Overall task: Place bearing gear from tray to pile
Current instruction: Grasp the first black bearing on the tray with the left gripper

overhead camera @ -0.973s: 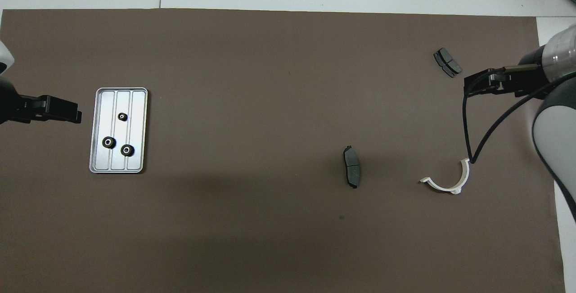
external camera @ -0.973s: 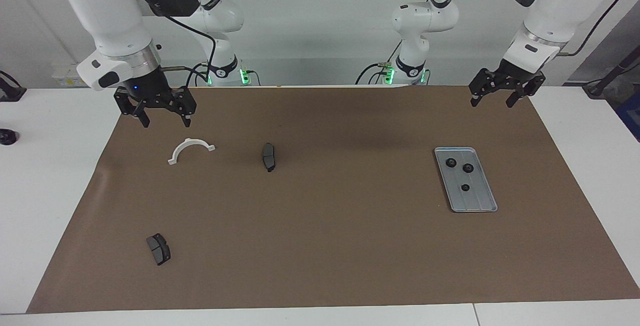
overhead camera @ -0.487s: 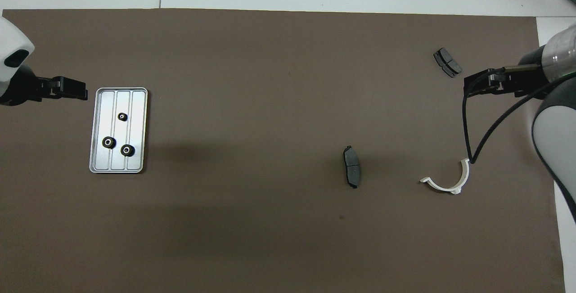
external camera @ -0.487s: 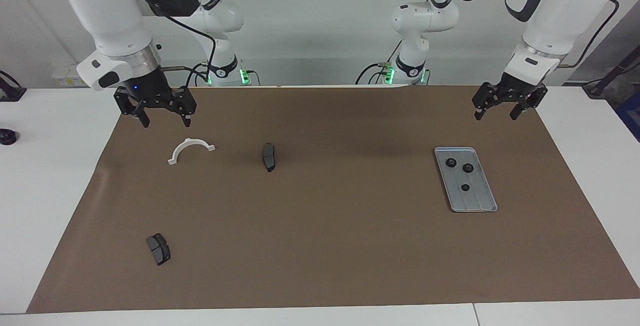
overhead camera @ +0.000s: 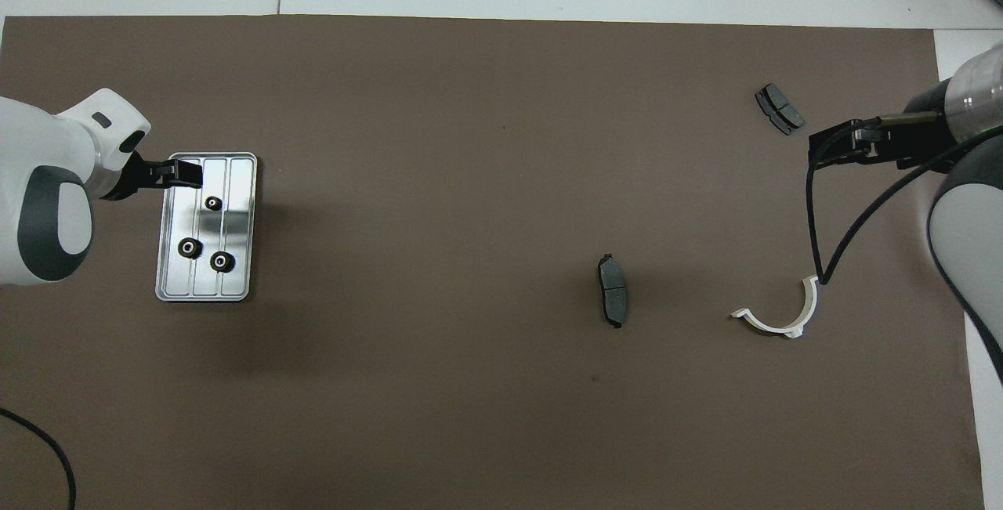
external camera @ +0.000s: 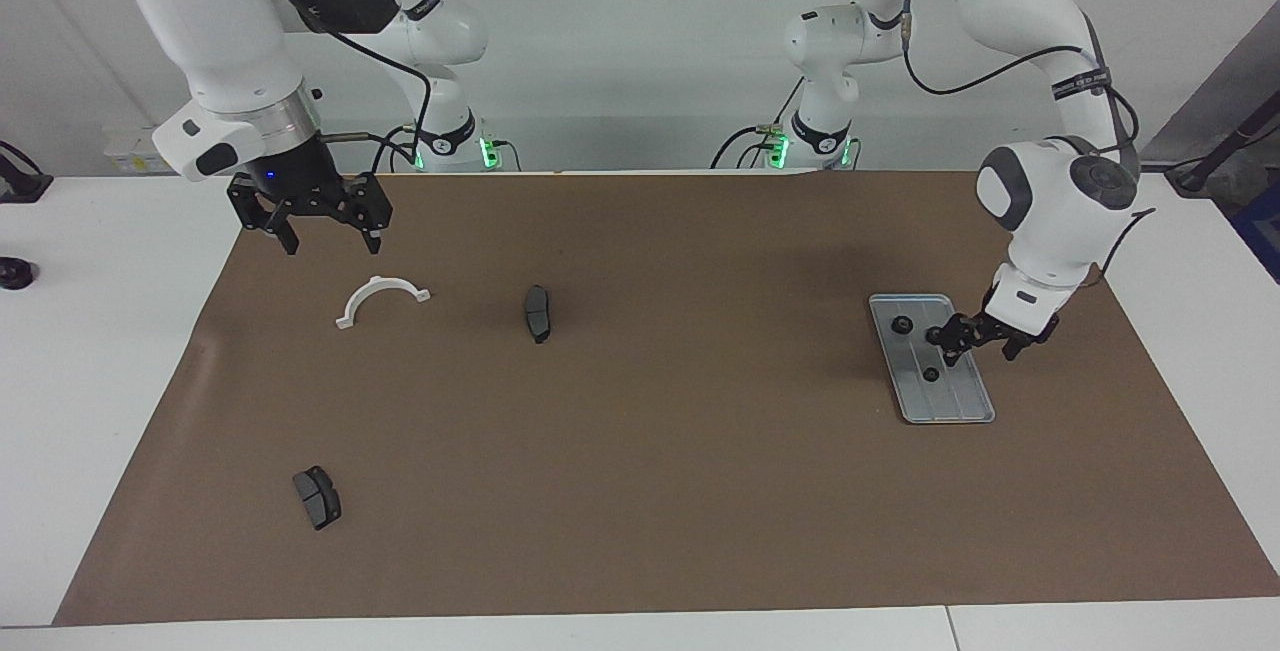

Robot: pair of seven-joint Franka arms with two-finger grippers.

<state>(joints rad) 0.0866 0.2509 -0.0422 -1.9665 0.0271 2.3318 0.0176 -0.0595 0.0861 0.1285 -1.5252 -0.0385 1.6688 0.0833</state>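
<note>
Three bearing gears (overhead camera: 205, 236) lie in the tray (overhead camera: 240, 220), which sits on the brown mat (external camera: 640, 451) toward the left arm's end of the table — none has left it yet, and I see no pile of gears anywhere on the mat. I judge I'm in the reach for the first pick. The left gripper (external camera: 980, 339) hangs low over the tray's edge, beside the gear nearest it, fingers spread wide and holding nothing; I can't tell whether a fingertip touches the metal. Next I'd need to centre those fingers over one gear, drop straight down and close on its rim without nudging its neighbours.

The right gripper (external camera: 325, 231) waits in the air near the white half-ring (external camera: 382, 299), fingers apart and empty. Two brake pads (external camera: 538, 313) lie well apart on the mat.
</note>
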